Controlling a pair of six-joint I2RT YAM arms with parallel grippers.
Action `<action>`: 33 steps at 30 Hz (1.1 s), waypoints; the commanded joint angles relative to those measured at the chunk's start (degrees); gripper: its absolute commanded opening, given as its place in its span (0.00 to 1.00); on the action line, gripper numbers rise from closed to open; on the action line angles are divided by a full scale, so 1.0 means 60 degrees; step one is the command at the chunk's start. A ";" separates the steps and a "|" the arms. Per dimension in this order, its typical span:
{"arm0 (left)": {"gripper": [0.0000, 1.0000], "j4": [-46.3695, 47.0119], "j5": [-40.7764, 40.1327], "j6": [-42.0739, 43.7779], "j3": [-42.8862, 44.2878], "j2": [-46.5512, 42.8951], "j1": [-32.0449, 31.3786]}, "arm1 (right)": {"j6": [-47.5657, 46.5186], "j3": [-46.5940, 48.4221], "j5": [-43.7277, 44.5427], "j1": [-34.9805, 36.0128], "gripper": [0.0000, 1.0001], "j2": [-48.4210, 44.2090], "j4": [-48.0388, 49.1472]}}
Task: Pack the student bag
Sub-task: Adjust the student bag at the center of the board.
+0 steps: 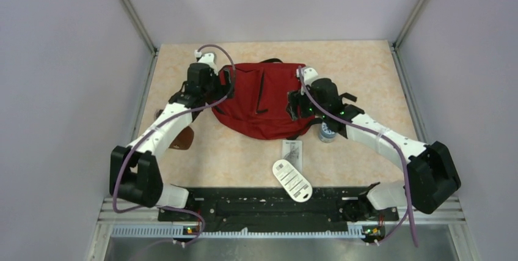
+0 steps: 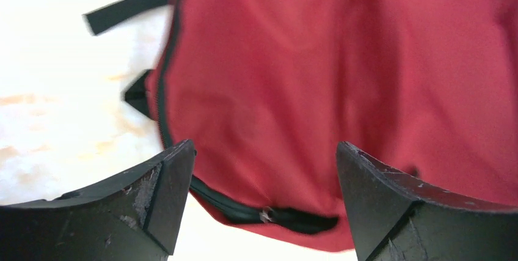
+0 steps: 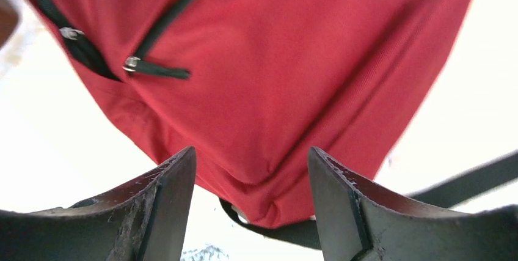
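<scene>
The student bag [image 1: 262,99], a red soft backpack with black zippers, lies flat in the middle of the table. My left gripper [image 1: 225,85] hangs over its left edge, my right gripper [image 1: 294,106] over its right edge. In the left wrist view the left gripper [image 2: 264,151] is open, and the bag's [image 2: 317,77] red fabric and a black zipper [image 2: 269,215] lie below the gap, untouched. In the right wrist view the right gripper [image 3: 250,154] is open above a corner of the bag [image 3: 275,90]. Neither pinches the fabric.
A brown pouch [image 1: 182,139] lies under my left forearm. A blue-and-white container [image 1: 327,131] stands by the bag's right front. A printed card [image 1: 292,151] and a white oval tag [image 1: 292,180] lie in front of the bag. Black straps [image 3: 464,181] trail off the bag.
</scene>
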 commanded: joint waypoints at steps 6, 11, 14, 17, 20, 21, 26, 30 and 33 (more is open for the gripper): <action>0.90 0.3124 0.4036 -0.0123 -0.2537 -0.1775 -0.0687 | -0.2810 0.0550 -0.2990 0.0176 0.66 0.0655 0.2400; 0.89 0.4337 0.4923 -0.0459 -0.3309 -0.1405 -0.0787 | -0.3500 0.1215 -0.3624 0.0424 0.64 0.1778 0.2558; 0.89 0.4875 0.5111 -0.0611 -0.3605 -0.1130 -0.0832 | -0.3940 0.1945 -0.3406 0.0719 0.61 0.2658 0.2039; 0.88 0.5319 0.5200 -0.0693 -0.3791 -0.0862 -0.0850 | -0.4316 0.2319 -0.2894 0.1068 0.59 0.3276 0.1810; 0.84 0.5578 0.5206 -0.0697 -0.3835 -0.0493 -0.0859 | -0.4548 0.2591 -0.2483 0.1317 0.58 0.3684 0.1740; 0.82 0.5621 0.5216 -0.0690 -0.3813 -0.0343 -0.0874 | -0.4572 0.2705 -0.2441 0.1365 0.58 0.3808 0.1646; 0.64 0.5709 0.5215 -0.0624 -0.3673 0.0359 -0.0879 | -0.4571 0.2771 -0.2294 0.1477 0.55 0.4091 0.1636; 0.51 0.5750 0.5077 -0.0553 -0.3769 0.0464 -0.0941 | -0.4511 0.2781 -0.1643 0.1508 0.40 0.4289 0.1832; 0.49 0.5797 0.4924 -0.0488 -0.3915 0.0332 -0.1002 | -0.4472 0.2767 -0.1288 0.1512 0.25 0.4340 0.1978</action>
